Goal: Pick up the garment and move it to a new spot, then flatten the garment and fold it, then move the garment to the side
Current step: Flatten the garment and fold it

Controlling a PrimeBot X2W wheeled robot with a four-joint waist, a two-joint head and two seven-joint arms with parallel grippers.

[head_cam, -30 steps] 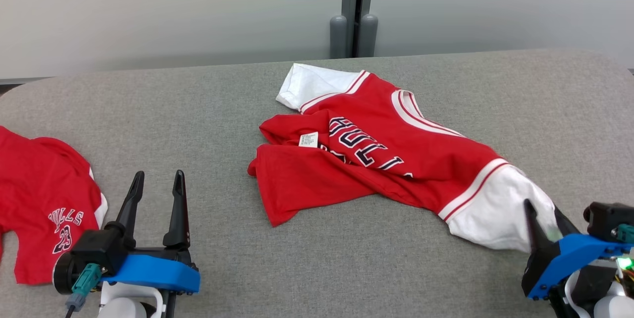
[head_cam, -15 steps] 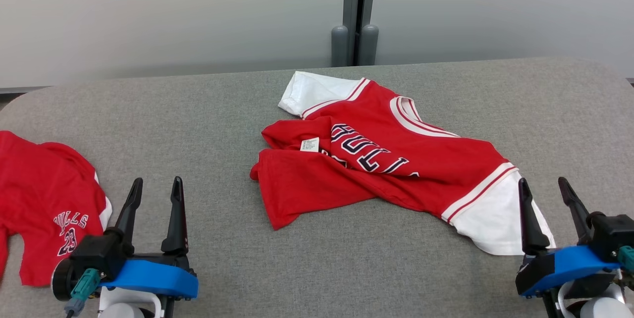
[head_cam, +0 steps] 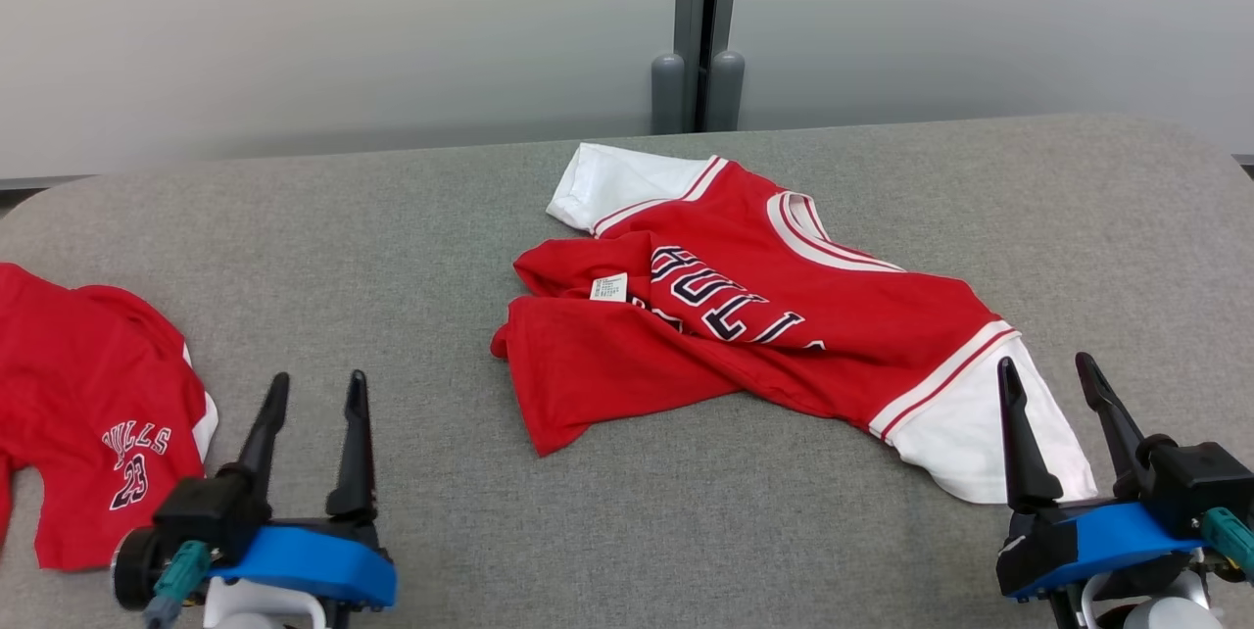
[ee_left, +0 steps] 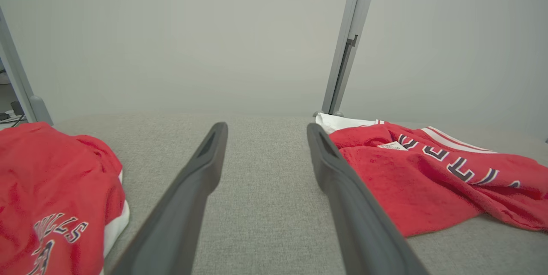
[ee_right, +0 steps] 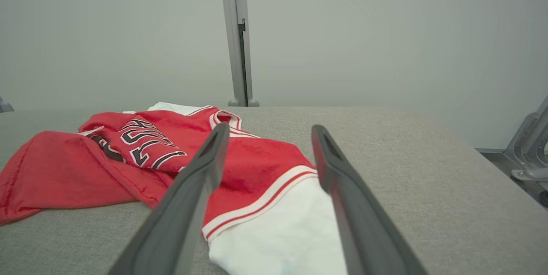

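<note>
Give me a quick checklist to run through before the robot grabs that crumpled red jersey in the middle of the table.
1. Left hand open and holding nothing: ok.
2. Right hand open and holding nothing: ok.
3. Jersey lying flat: not ok, its hem is folded up over the lettering.
4. White sleeve close to the right hand: ok, just ahead of it.
5. Second red garment apart from the jersey: ok, bare table between them.

Crumpled red-and-white garment (head_cam: pixel 774 315), table centre
</note>
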